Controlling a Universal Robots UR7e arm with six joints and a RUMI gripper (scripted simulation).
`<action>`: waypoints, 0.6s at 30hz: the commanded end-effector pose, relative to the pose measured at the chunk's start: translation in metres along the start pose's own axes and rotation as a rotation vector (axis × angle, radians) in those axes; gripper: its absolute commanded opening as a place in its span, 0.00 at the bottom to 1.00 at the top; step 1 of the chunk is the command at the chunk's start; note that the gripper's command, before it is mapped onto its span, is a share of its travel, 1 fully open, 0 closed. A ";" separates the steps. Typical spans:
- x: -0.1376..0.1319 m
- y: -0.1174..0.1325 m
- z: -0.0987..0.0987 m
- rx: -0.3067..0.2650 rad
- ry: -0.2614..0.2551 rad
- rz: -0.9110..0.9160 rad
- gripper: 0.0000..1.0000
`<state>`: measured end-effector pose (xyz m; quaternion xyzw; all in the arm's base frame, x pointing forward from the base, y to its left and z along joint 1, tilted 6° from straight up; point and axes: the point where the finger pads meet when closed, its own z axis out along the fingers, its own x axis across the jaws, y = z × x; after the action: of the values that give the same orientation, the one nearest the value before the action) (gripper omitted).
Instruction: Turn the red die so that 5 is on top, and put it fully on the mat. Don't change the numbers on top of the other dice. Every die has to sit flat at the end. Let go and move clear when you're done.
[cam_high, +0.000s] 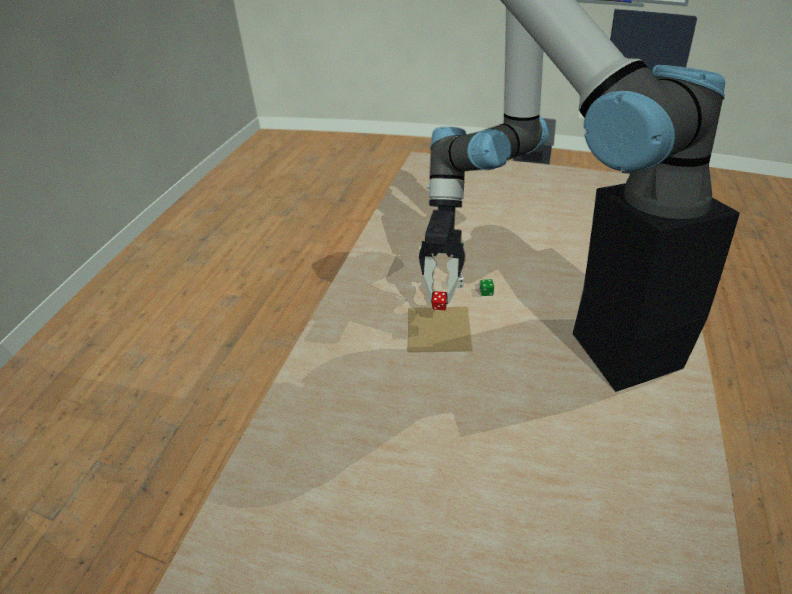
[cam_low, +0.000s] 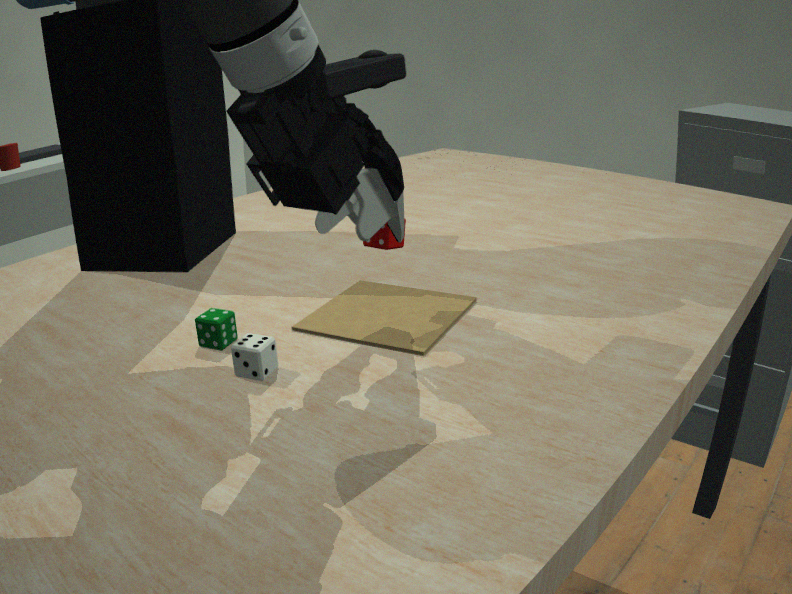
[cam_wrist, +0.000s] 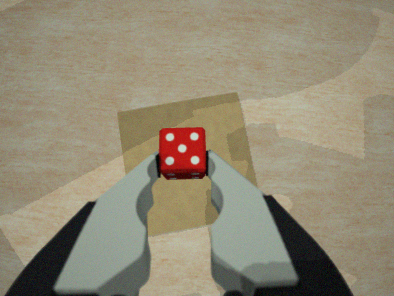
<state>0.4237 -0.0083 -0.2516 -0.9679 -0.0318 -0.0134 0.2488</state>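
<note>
The red die (cam_high: 439, 301) (cam_low: 383, 242) (cam_wrist: 182, 149) is held in the air, clear of the table. My gripper (cam_high: 440, 298) (cam_low: 385, 234) (cam_wrist: 183, 153) is shut on it, one fingertip on each side, and leans at a slant in the exterior view. The die's 5 face is turned toward the wrist camera. The tan mat (cam_high: 439, 335) (cam_low: 383, 316) (cam_wrist: 175, 217) lies flat on the table below, behind the die in the wrist view. The fingers hide part of the die in the exterior view.
The green die (cam_high: 486, 287) (cam_low: 215, 329) and the white die (cam_high: 460, 281) (cam_low: 254, 358) sit flat on the table beside the mat, close together. The white die has 6 on top. The black robot pedestal (cam_high: 649, 294) (cam_low: 140, 140) stands on the table.
</note>
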 end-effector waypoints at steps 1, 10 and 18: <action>0.000 0.001 0.000 0.083 -0.004 -0.002 0.10; 0.001 0.002 -0.002 0.174 0.005 -0.001 0.10; 0.001 0.002 -0.002 0.186 0.007 0.000 0.10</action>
<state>0.4247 -0.0105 -0.2507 -0.9414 -0.0317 -0.0135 0.3356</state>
